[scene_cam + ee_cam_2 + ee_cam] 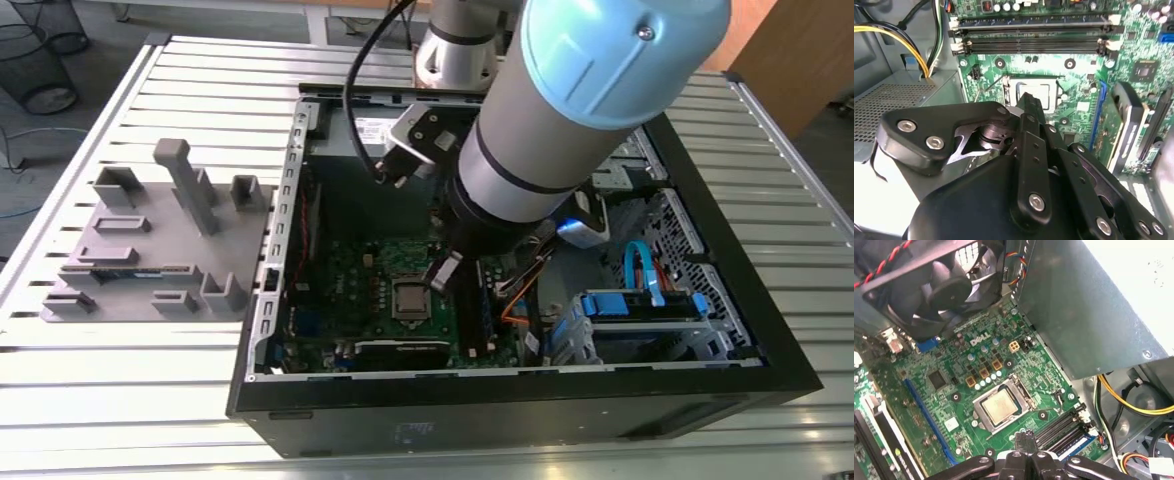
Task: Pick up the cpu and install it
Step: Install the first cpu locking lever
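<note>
Slatted surface (120,400) carried the case (534,405); the cpu (1000,406) was seated in its socket (1023,389), near the closed, empty tool (1025,441).

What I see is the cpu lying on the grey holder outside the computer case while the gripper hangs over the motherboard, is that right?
Not quite. The cpu is not on the grey holder; the first wrist view shows it sitting in the socket on the motherboard, inside the computer case. The gripper does hang over the motherboard.
</note>
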